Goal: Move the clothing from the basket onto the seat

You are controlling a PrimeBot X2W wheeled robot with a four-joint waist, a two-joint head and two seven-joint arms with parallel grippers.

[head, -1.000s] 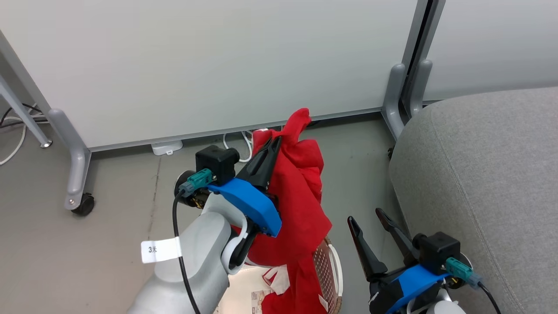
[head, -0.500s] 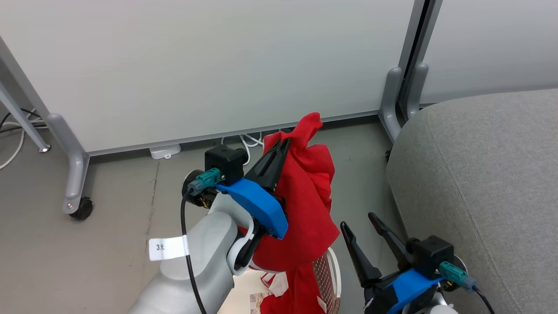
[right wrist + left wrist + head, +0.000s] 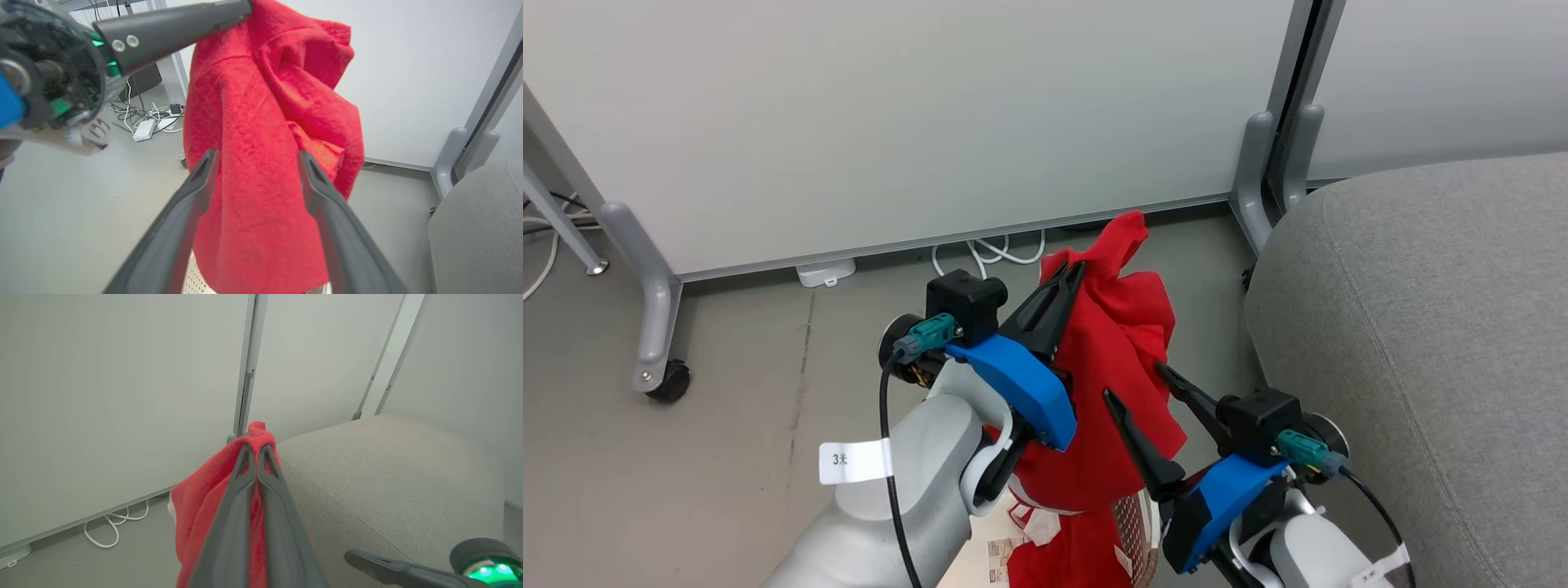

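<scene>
My left gripper (image 3: 1078,265) is shut on the top of a red piece of clothing (image 3: 1119,343), which hangs from it above the basket (image 3: 1131,523). In the left wrist view the left gripper (image 3: 255,447) pinches the clothing (image 3: 196,514) with the grey seat (image 3: 388,473) just beyond. My right gripper (image 3: 1134,381) is open, its fingers straddling the hanging fabric from the front. The right wrist view shows the right gripper (image 3: 258,154) spread either side of the clothing (image 3: 265,102). More red clothing (image 3: 1062,555) lies in the basket. The seat (image 3: 1421,327) is at the right.
White partition panels on grey legs stand behind, one with a caster (image 3: 670,380). White cables and a power strip (image 3: 825,273) lie on the floor under the panel. Another partition leg (image 3: 1254,180) stands close to the seat's far corner.
My right gripper has risen and moved left, up to the hanging clothing. The left gripper has carried the clothing slightly right, towards the seat. The head camera has shifted a little.
</scene>
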